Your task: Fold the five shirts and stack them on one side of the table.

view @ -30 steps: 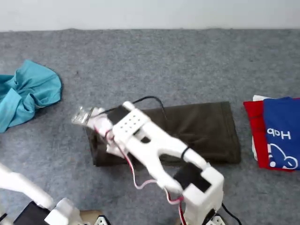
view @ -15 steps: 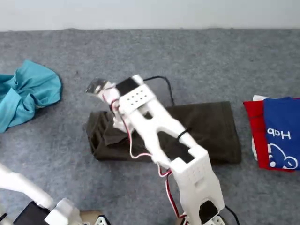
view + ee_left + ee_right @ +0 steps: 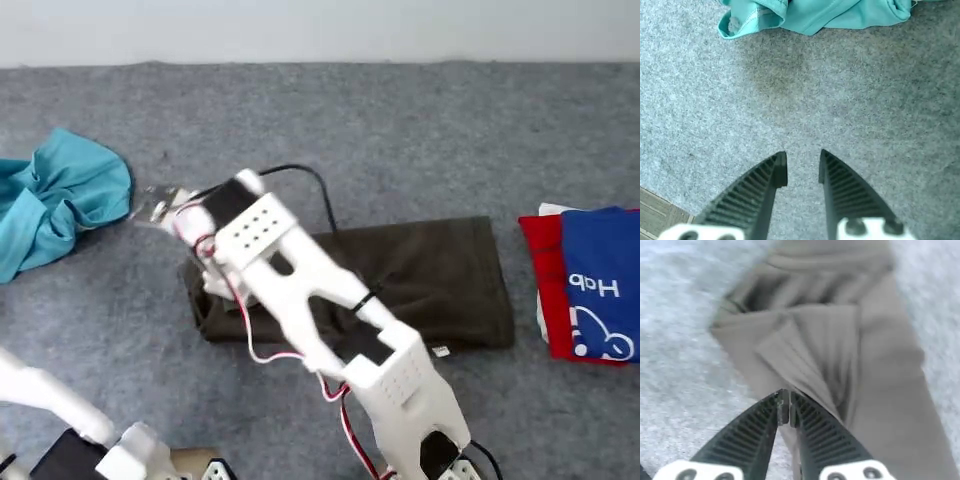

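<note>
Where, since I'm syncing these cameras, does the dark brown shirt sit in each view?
High view: dark brown shirt lies mid-table, partly under the right arm.
Left wrist view: faces the teal shirt and grey table instead.
Right wrist view: dark brown shirt lies just beyond the right gripper.
Shared landmark: the grey table.
</note>
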Available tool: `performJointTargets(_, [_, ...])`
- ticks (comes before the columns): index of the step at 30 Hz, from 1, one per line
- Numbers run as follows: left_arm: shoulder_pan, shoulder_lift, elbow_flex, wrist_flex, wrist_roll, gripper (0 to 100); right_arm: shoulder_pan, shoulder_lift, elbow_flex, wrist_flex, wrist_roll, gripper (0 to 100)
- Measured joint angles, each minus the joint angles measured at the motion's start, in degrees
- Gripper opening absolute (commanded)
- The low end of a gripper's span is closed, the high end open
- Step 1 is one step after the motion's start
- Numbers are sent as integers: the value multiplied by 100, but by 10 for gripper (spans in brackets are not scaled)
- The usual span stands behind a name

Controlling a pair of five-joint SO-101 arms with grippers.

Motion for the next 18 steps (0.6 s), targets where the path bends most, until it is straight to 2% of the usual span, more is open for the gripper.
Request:
performJointTargets(8, [0, 0, 0, 0, 0, 120, -62, 721, -18, -35, 18, 9])
performJointTargets(15, [0, 0, 0, 0, 0, 120, 949, 905, -97, -1160, 237, 9])
performJointTargets(18, [0, 0, 0, 0, 0, 120, 1169, 905, -290, -1257, 246, 9])
